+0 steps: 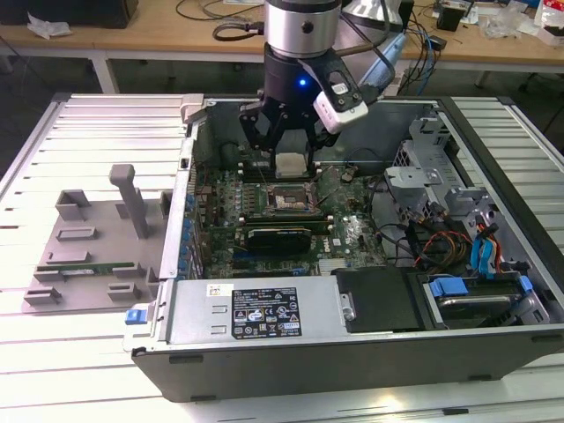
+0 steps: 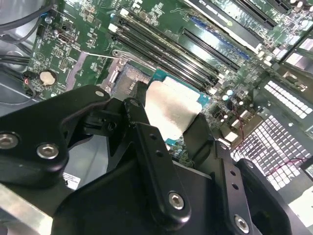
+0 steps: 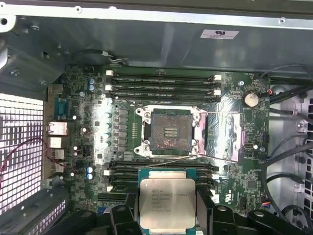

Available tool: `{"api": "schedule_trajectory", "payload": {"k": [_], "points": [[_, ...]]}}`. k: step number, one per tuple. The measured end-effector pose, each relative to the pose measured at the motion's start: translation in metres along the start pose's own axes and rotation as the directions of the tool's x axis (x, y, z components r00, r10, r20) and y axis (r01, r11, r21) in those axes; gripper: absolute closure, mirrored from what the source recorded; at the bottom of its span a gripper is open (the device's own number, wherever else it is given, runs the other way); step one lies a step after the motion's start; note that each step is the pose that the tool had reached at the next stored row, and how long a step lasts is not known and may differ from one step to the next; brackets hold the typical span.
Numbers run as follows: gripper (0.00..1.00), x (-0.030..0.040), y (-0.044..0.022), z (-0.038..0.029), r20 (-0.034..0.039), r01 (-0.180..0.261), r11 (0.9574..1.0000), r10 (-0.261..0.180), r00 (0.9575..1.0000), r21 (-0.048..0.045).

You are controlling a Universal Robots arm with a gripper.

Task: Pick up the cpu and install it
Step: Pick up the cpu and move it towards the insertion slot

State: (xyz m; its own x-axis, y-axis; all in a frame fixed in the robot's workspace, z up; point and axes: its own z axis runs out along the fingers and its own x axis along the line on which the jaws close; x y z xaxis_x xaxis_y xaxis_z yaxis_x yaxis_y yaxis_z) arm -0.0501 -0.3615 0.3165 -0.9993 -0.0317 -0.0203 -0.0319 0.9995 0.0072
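Note:
The cpu (image 1: 288, 165) is a small flat square chip with a silver-grey metal top, and my gripper (image 1: 289, 167) is shut on it by its edges. It hangs inside the open computer case, above the motherboard (image 1: 264, 198). In the first wrist view the cpu (image 3: 167, 203) sits between the black fingers (image 3: 121, 218), apart from the dark open socket (image 3: 170, 132) with its metal frame. In the second wrist view the cpu (image 2: 168, 110) shows its pale top and green rim between the fingers (image 2: 151, 161). The socket (image 1: 289, 201) lies just in front of the gripper in the exterior view.
Memory slots (image 3: 161, 83) run along both sides of the socket. A grey fixture plate (image 1: 88, 238) with a long green stick lies at the exterior view's left. Drive bays and cables (image 1: 458, 238) crowd the case's right side; the power supply (image 1: 256, 308) sits along the front.

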Motion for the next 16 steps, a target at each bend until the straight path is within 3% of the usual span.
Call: {"api": "schedule_trajectory", "payload": {"k": [8,16], "points": [[0.45,-0.0123,0.0048,0.0114,0.0000,0.000,1.0000,0.000,1.0000,0.0000],[0.45,-0.0197,0.0079,0.0202,-0.0001,0.000,1.0000,0.000,1.0000,0.0001]]}}
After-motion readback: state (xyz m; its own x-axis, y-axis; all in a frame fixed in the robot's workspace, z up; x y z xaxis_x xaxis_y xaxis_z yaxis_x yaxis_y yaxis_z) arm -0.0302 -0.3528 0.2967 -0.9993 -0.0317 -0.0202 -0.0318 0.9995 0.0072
